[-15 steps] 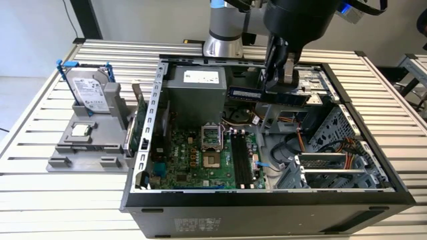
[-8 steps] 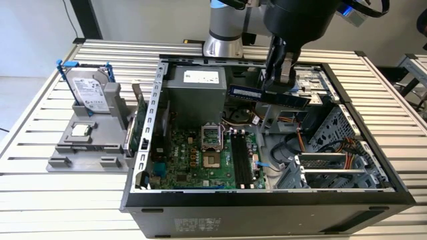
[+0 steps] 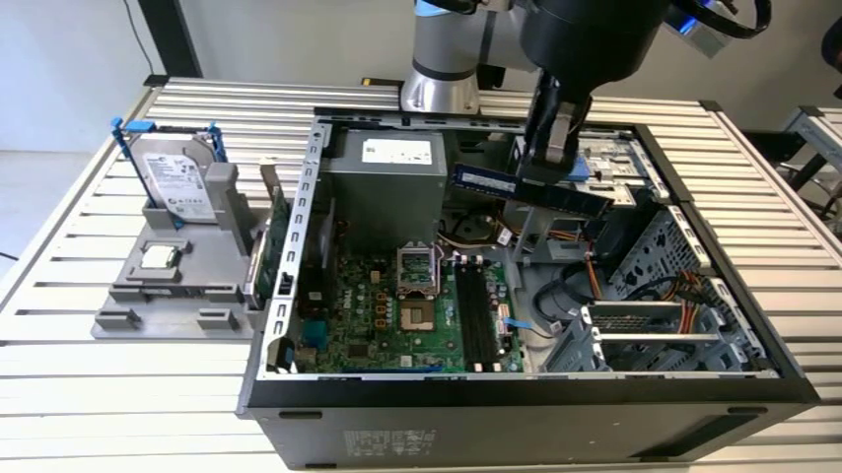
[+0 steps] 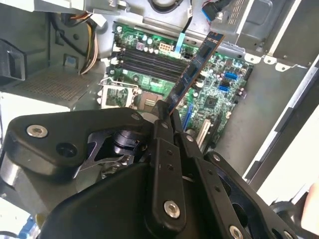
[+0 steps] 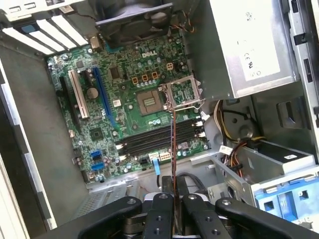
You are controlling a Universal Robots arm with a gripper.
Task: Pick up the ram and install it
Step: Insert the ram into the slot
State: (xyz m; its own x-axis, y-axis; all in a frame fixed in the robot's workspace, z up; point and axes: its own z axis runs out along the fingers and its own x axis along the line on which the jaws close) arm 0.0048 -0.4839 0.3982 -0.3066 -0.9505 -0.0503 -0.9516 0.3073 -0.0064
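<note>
Silver slatted table (image 3: 93,394) underneath everything, wide and pale. Sitting on it, open side up, a big black-and-grey computer case (image 3: 526,394). Inside, towards the exterior view's left, a green motherboard (image 3: 375,325) lying flat on the case floor, with a grey power supply (image 3: 388,182) at its far end. Outside the case, on the exterior view's left, a grey fixture (image 3: 172,291) with a hard drive (image 3: 177,172) standing upright in it.

Reaching down from above, the dark arm (image 3: 586,34), ending over the middle of the case. And there at its tip, the gripper (image 3: 543,175), pinched tight on the ram (image 3: 480,181), gripping it about midway along its length. Held up in the air, well clear of the board, roughly level, dipping a little towards the exterior view's right. Not seated in any slot.

In the second wrist view, the ram (image 4: 197,67) poking out past the closed fingertips (image 4: 160,130), flat side showing, hanging over the board. In the first wrist view, seen edge-on as a thin line (image 5: 173,149) running straight out from the gripper (image 5: 173,194), crossing above the row of black memory slots (image 5: 157,139).

Just beside those slots, the CPU socket (image 3: 416,286). Smallest of all, a little square silver chip (image 3: 161,256) resting on the fixture.
</note>
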